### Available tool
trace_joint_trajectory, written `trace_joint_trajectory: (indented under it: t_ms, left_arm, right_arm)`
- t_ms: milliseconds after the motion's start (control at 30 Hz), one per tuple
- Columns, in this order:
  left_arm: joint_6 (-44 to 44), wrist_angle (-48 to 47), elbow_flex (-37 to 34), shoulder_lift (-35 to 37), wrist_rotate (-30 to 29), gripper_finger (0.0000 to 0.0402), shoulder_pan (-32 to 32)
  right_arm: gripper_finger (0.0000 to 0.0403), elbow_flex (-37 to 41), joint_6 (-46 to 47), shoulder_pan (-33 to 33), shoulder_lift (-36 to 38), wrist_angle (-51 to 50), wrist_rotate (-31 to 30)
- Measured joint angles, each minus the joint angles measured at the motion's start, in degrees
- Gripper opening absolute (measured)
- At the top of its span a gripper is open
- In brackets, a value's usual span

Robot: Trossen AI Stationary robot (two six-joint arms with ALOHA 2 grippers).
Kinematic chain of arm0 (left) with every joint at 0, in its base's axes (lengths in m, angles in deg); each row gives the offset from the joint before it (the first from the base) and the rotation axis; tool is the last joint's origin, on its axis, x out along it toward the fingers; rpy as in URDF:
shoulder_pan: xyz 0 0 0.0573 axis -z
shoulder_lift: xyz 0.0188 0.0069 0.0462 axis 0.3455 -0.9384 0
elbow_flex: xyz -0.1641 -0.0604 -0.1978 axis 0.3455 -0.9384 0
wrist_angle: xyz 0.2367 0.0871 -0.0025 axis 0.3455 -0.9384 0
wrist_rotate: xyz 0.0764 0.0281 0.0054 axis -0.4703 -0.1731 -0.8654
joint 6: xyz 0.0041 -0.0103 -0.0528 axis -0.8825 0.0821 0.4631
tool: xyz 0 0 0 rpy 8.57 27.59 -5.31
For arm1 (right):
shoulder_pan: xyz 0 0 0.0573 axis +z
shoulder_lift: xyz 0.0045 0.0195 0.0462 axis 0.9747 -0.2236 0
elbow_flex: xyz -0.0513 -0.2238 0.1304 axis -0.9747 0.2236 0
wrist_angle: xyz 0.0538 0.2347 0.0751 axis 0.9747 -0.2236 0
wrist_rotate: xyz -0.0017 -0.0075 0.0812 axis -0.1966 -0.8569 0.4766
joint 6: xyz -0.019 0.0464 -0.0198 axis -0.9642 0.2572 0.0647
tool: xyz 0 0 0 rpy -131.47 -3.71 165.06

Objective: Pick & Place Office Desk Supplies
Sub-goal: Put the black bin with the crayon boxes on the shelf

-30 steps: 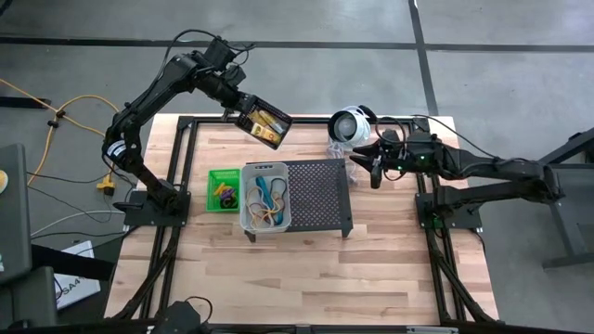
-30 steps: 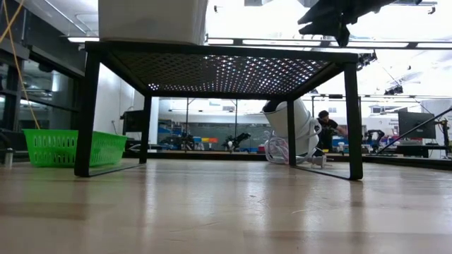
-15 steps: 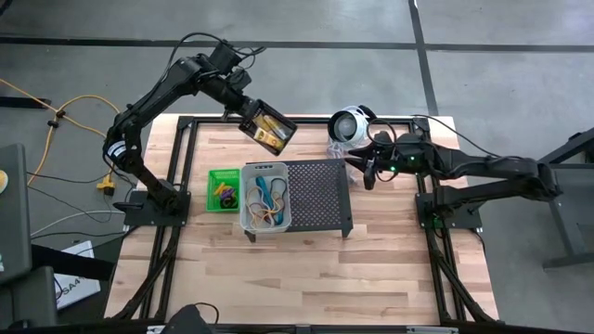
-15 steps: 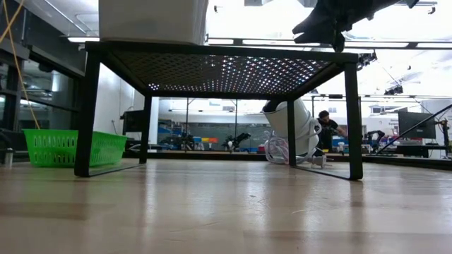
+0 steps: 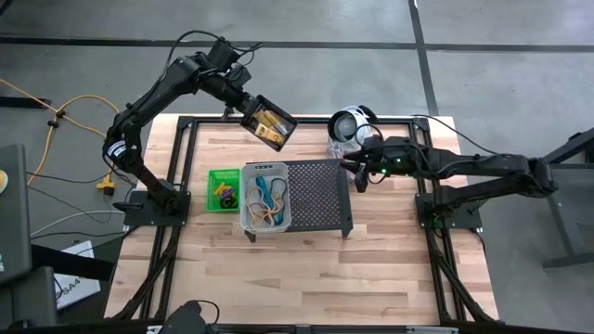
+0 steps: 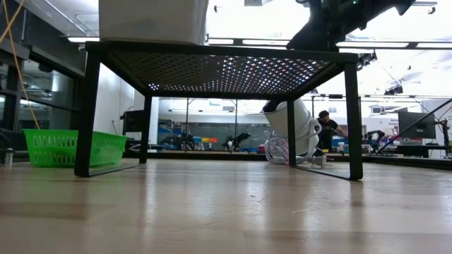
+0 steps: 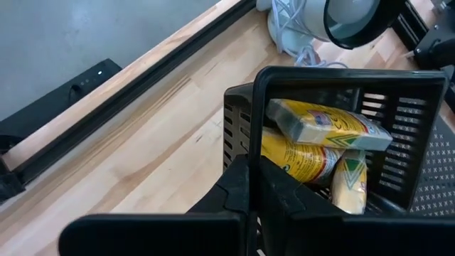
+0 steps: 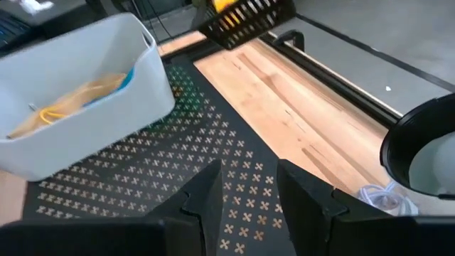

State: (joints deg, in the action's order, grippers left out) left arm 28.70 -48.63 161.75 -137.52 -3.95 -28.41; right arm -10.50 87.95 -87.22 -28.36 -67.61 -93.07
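Overhead, the left claw (image 5: 252,113) grips the rim of a small black slatted plastic bin (image 5: 266,123), holding it tilted in the air above the far edge of the wooden table (image 5: 306,269).
Yellow tubes (image 7: 323,139) lie inside that bin. The right claw (image 8: 245,188) hovers with fingers parted, empty, over the black perforated metal stand (image 5: 320,190), where a clear bin (image 5: 265,197) of loops sits; a green bin (image 5: 223,188) rests beside it.

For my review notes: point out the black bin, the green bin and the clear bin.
black bin (image 5: 267,124), high view, its tilted inside.
green bin (image 5: 213,173), high view, its rim.
clear bin (image 5: 248,215), high view, its left rim.
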Motion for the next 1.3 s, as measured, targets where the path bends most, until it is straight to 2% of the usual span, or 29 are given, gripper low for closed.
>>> trace_joint_trajectory:
  t_ms: [267,567,933,1300]
  left_arm:
    - [-0.97,3.51,0.00,-0.01,3.70,0.0002,0.30]
    - [-3.74,6.04,0.00,-0.01,4.28,0.0002,1.24]
    - [-3.28,8.91,0.00,-0.04,4.15,0.0002,3.06]
    - [-2.67,14.68,0.00,-0.55,0.84,0.0002,6.64]
  right_arm:
    - [0.0121,0.00,-0.01,0.00,-3.08,-0.03,0.00]
    - [0.0121,0.00,-0.01,-0.01,-6.87,-0.01,0.20]
    - [0.0121,0.00,-0.01,-0.01,-11.96,0.02,0.21]
    - [0.0121,-0.10,-0.10,0.00,-13.73,2.08,-0.14]
